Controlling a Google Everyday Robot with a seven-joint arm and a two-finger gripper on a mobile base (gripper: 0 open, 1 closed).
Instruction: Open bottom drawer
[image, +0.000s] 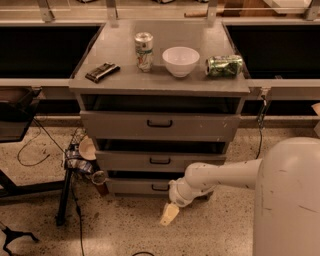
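Gripper hangs at 5 o'clock from bottom drawer handle; I cannot tell its opening, but it holds nothing.

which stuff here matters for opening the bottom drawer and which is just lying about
Job: bottom drawer, its handle, gripper low near the floor, just below the handle.
Lying about: upright can, bowl, tipped can, dark packet, all on the cabinet top.
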